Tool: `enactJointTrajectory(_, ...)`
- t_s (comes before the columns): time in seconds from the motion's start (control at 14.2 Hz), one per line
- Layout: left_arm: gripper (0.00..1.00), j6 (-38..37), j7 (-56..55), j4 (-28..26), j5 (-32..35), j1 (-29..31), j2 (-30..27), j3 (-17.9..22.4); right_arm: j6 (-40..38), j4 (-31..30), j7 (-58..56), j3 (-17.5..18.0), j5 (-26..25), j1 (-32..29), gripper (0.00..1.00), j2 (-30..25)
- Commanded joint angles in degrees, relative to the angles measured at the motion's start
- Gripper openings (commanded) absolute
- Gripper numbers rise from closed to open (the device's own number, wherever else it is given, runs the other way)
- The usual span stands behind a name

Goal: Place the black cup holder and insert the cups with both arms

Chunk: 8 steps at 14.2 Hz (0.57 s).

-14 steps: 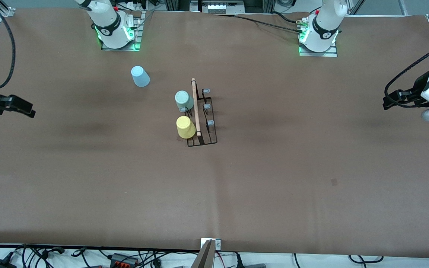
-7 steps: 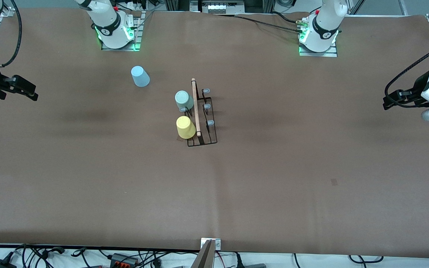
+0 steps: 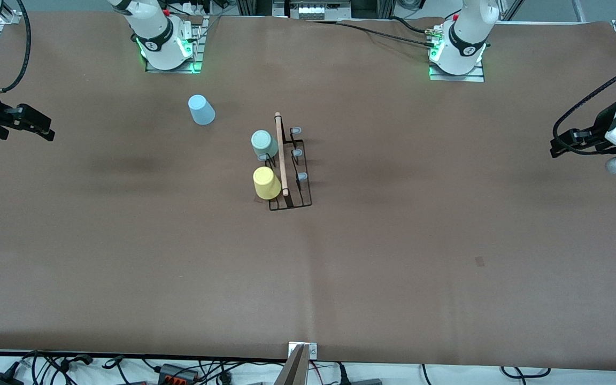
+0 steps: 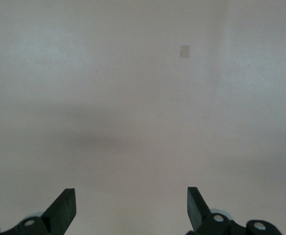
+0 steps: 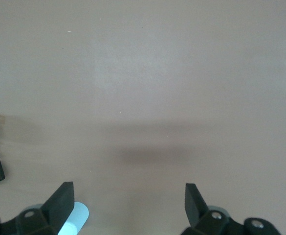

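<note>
While both arms sit parked at the table's ends, we read the job as two-thirds done: the thin black wire cup holder with the light wooden rod handle (image 3: 289,166) stands mid-table, its long axis running toward the front camera. On the side facing the right arm's end, the pale mint green plastic tumbler (image 3: 263,143) and the yellow plastic tumbler (image 3: 266,182) sit upside down on pegs, yellow nearer the camera. The three grey-tipped pegs (image 3: 297,153) on the side facing the left arm's end are bare.

The light blue plastic tumbler (image 3: 201,109) stands upside down on the brown table cover (image 3: 393,256), well apart from the holder, farther from the camera and toward the right arm's end. That relation decides the next move for us: the blue cup lies between the right gripper (image 3: 35,126) and the holder, nearer the holder than the right arm's base (image 3: 166,45), so the right arm looks like the natural one to fetch it. A free peg on its own side may be left at the holder's far-from-camera end, but we can't confirm that.

Right gripper hovers over bare cover at the right arm's end, jaws spread, holding nothing. Left gripper (image 4: 131,205) waits over bare cover at the left arm's end, jaws also spread and empty.
</note>
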Motion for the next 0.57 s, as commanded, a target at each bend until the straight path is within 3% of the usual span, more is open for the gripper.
enactJointTrajectory(0.0,1.00,-0.69,0.23,-0.02,0.40,0.47,-0.55,-0.20,-0.64,-1.22,-0.01,0.48,-0.28,-0.26,1.00,-1.47)
enactJointTrajectory(0.49,1.00,-0.69,0.23,-0.02,0.32,0.56,-0.55,-0.20,-0.38,-1.13,-0.10,0.48,-0.54,-0.26,1.00,-1.47)
